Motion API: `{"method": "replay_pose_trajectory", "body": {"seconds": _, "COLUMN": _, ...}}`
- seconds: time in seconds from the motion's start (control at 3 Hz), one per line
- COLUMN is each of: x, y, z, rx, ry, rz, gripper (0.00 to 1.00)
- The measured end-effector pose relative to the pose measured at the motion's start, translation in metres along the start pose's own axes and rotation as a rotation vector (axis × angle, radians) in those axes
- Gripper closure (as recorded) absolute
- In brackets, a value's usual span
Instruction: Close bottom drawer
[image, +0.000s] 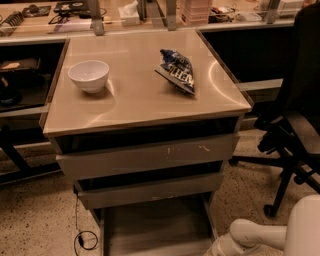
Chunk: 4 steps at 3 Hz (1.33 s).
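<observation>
The gripper sits at the very bottom edge of the view, at the end of the white robot arm that comes in low from the right corner. It is down near the floor, just beside the right side of the bottom drawer. It is closed, but cut off by the frame there, so I cannot tell whether it touches the drawer.

The bottom drawer is pulled well out toward me, its flat grey tray floor bare and lying under the two drawers above. The middle drawer front stands out a little from the cabinet, with a dark gap over it. The top drawer front is wider and carries pale scratch marks right of centre.

On the shiny beige table above them, a white bowl stands upright near the left side. A blue snack bag lies well apart from it toward the right rear.

A thin black cable hangs from the cabinet's left side and loops on the speckled floor. A black office chair stands to the right, near the table's corner. Behind runs a long bench with a tissue box among small clutter.
</observation>
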<state>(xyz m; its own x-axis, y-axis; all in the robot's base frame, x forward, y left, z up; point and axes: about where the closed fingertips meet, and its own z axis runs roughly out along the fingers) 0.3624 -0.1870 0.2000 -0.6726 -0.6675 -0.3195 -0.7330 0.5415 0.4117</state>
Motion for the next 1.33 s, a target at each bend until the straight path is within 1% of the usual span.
{"method": "replay_pose_trajectory", "body": {"seconds": 0.67, "x": -0.005, "y": -0.003, "z": -0.001, "rx": 0.006, "ry": 0.002, "rz": -0.009, "gripper": 1.00}}
{"method": "replay_pose_trajectory", "body": {"seconds": 1.0, "x": -0.016, "y": -0.011, "z": 0.000, "rx": 0.018, "ry": -0.007, "rz": -0.029, "gripper": 1.00}}
{"method": "replay_pose_trajectory", "body": {"seconds": 1.33, "x": -0.032, "y": -0.025, "z": 0.003, "rx": 0.035, "ry": -0.023, "rz": -0.061, "gripper": 1.00}}
